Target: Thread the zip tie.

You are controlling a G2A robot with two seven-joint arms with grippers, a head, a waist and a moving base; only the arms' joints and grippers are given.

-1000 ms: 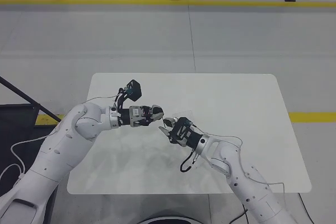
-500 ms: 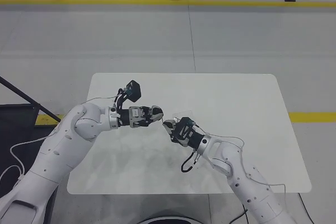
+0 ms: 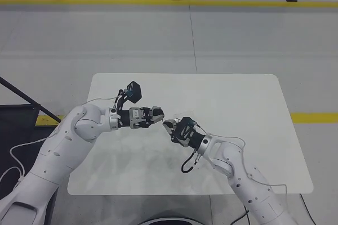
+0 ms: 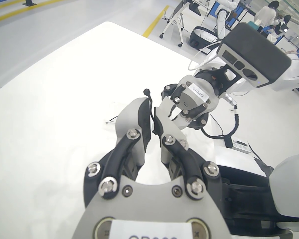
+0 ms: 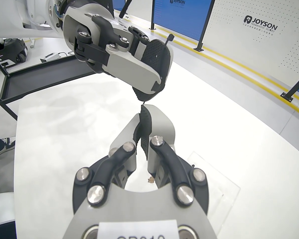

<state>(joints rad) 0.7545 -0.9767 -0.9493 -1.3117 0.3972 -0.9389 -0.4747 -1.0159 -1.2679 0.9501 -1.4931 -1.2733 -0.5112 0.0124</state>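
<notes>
The zip tie [image 4: 150,100] is a thin black strap; its square head [image 5: 170,37] sticks out past my left gripper's fingers. My left gripper [image 4: 152,118] is shut on the strap, held above the middle of the white table [image 3: 242,101]. My right gripper [image 5: 142,115] is tip to tip with the left gripper [image 5: 149,93], its pads pressed together on the strap's thin tail, a sliver of which shows between the two grippers. From above, the left gripper [image 3: 159,112] and the right gripper [image 3: 168,124] almost touch. The strap between the right gripper's pads is hidden.
A clear plastic sheet [image 5: 211,175] lies flat on the table under the right gripper, with a small brown scrap [image 5: 150,179] beside it. A black cart [image 3: 11,121] stands off the table's left side. Bare tabletop lies all around the grippers.
The right gripper has crept slightly up and left, closer to the left gripper's fingertips. The left arm has stayed almost still.
</notes>
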